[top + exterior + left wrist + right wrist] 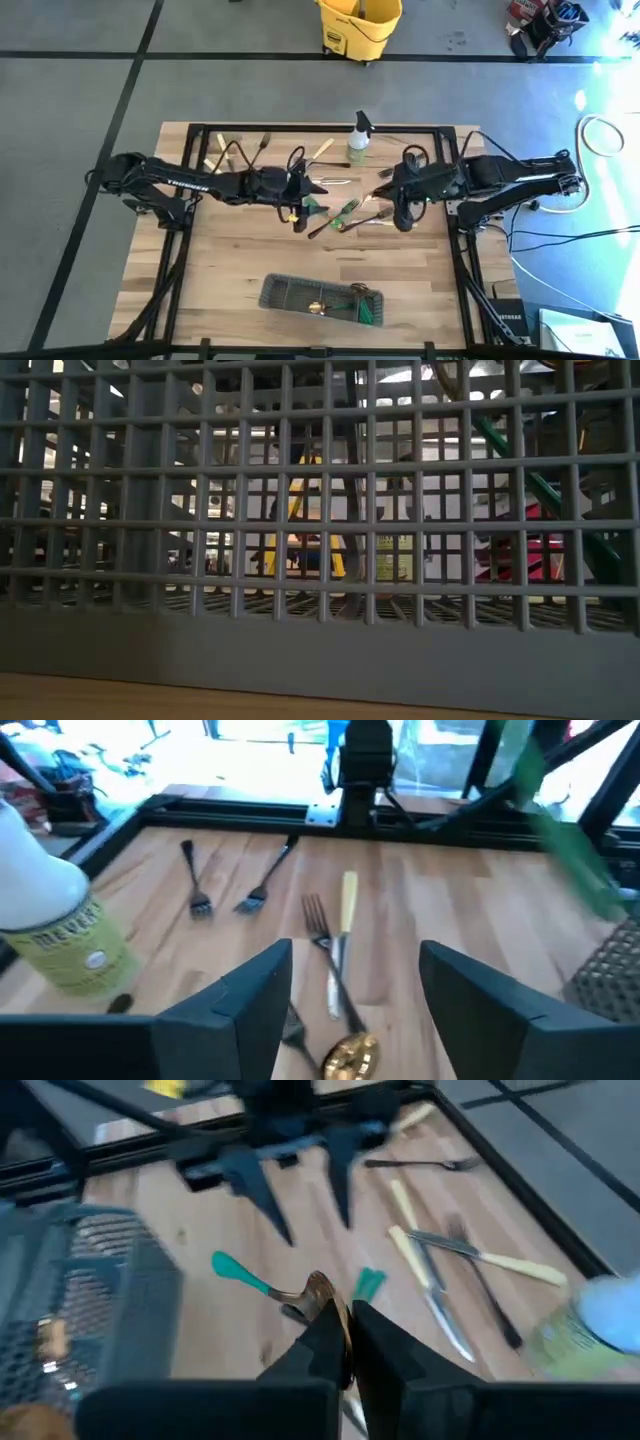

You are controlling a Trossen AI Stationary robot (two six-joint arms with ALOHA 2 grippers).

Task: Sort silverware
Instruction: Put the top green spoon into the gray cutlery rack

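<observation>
The silverware (345,205) lies scattered on the middle of the wooden table. My left gripper (300,197) hangs open above a fork (318,925), a cream-handled knife (345,935) and a gold spoon (350,1055); its fingers (250,1010) stand on either side of them. My right gripper (402,218) is shut at a gold spoon with a teal handle (240,1270). The grey mesh caddy (322,298) near the front edge holds a few pieces, one green-handled (540,490). My right gripper has the teal-handled spoon by its gold bowl (320,1292), right at its fingertips. The teal handle sticks out ahead of the fingers toward the left arm, low over the table. Whether the spoon is lifted clear, I cannot tell.
A spray bottle (358,140) stands at the table's far middle, close to my left gripper's far side (55,925). More forks and knives (450,1255) lie between it and the arms. A black frame (200,130) rims the table. The caddy (320,560) fills the low view.
</observation>
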